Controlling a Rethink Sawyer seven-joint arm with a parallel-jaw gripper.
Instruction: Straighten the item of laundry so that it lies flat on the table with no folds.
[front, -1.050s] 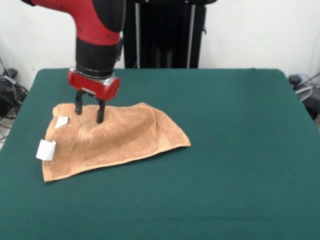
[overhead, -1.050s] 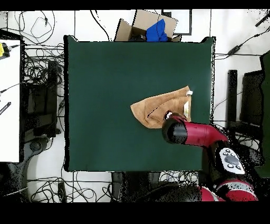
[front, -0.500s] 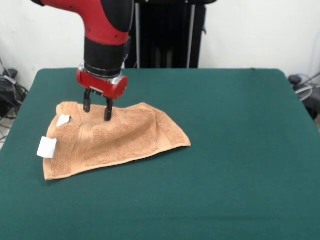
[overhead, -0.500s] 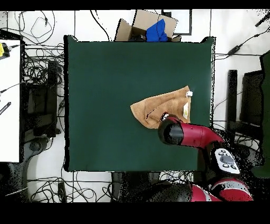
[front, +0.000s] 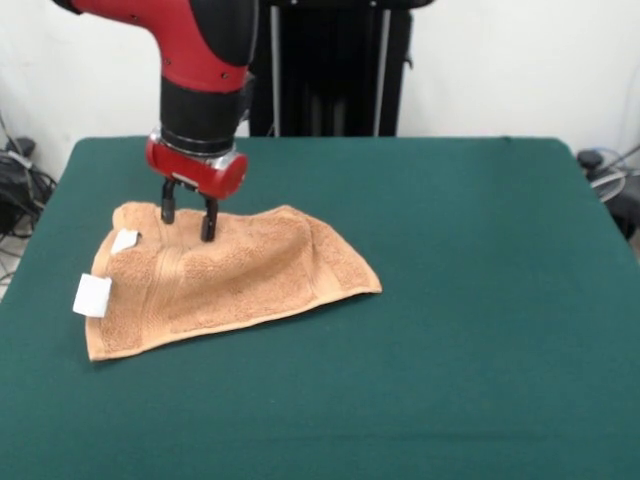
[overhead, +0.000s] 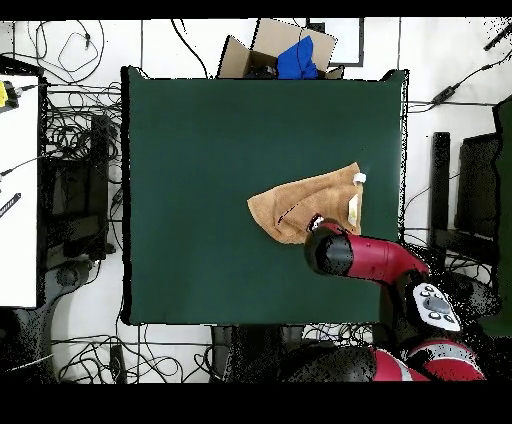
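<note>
1. Here the peach-orange towel (front: 225, 275) lies on the green bench (front: 450, 300), toward the left side in the front view and well inside the edges.
2. It is not flat: it forms a rough wedge, broad at its left end and narrowing to a point at the right, with a soft ridge running across its right part where the cloth is doubled over.
3. A woven border band runs down the left part of the towel, and a hemmed edge traces the near side.
4. A small white tag (front: 92, 296) sticks out from the left edge, and a second small white patch (front: 125, 240) lies on the towel's upper left corner.
5. The red and black arm (front: 200, 70) comes down over the towel's far left portion.
6. The gripper (front: 187, 213) is spread, its two dark fingers (front: 208, 219) standing apart and pointing straight down.
7. The fingertips sit at the towel's far edge, at or just above the cloth; whether they touch it cannot be told. Nothing is pinched between them.
8. In the overhead view the arm (overhead: 365, 258) covers the towel's edge nearest the robot base, while the rest of the towel (overhead: 300, 205) shows on the bench (overhead: 200, 150), right of centre.
9. Beyond the bench in that view, cables (overhead: 75, 140) and a cardboard box (overhead: 275, 45) lie on the floor.
</note>
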